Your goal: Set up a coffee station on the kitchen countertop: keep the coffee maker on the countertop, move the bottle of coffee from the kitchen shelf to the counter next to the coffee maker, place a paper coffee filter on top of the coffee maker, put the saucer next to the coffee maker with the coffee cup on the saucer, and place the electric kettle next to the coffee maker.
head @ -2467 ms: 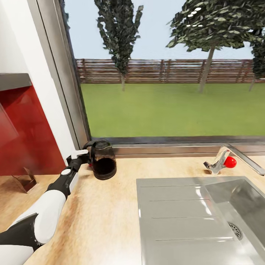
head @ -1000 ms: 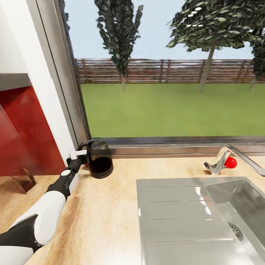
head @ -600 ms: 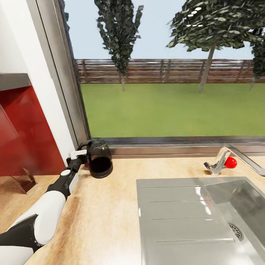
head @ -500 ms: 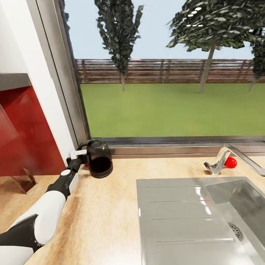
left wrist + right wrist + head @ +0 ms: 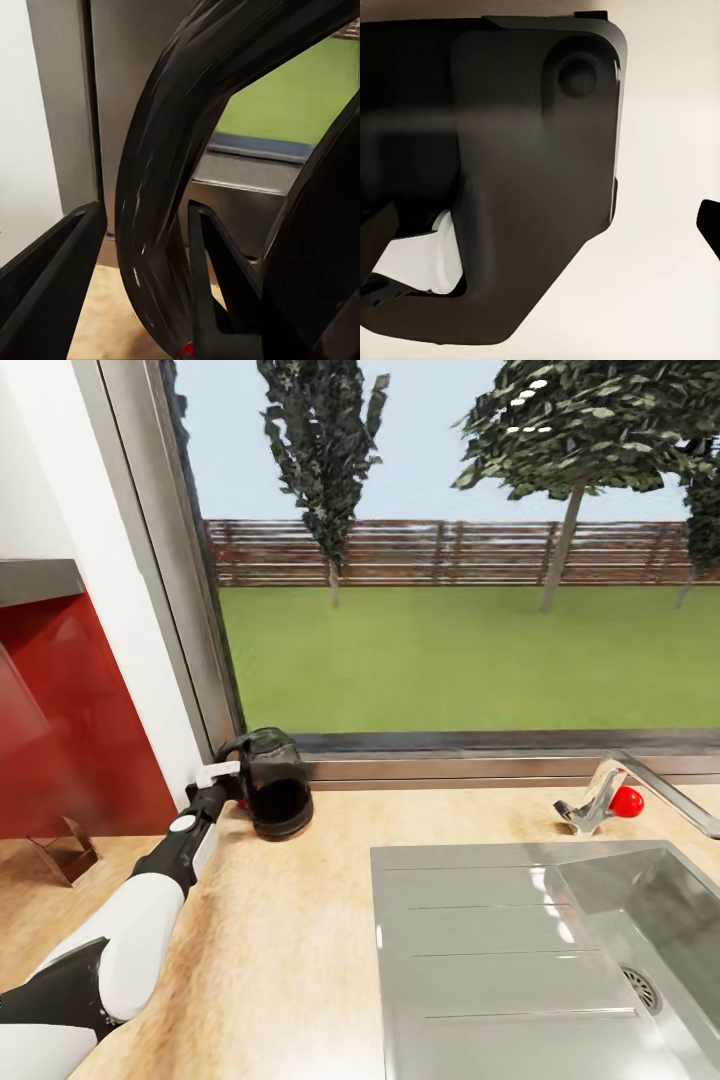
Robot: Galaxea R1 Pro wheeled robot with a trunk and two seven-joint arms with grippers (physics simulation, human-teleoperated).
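1. At the far left of the head view, a red cabinet front [image 5: 70, 710] and a white wall [image 5: 60, 470] stand well to the left of the jaws.
2. The left gripper [image 5: 226, 784] reaches over the light wood-grain surface [image 5: 280, 950] to the window corner; the left wrist view shows its dark fingers [image 5: 49, 289] on either side of the kettle's curved handle, jaws open around it.
3. The electric kettle [image 5: 272, 785], dark glass with dark liquid inside, is just right of the jaws, its base at the surface beside the grey window frame [image 5: 190, 610].
4. No brand, label or writing can be read anywhere.
5. Well right of the jaws lies a steel sink [image 5: 560, 960] with a ribbed drainboard, then a chrome tap [image 5: 610, 792] with a red knob [image 5: 626, 800].
6. Behind, the window shows grass, trees and a wooden fence [image 5: 450, 552].
7. The right wrist view shows a dark robot part against a pale blur; whether the right jaws are open or closed cannot be told.
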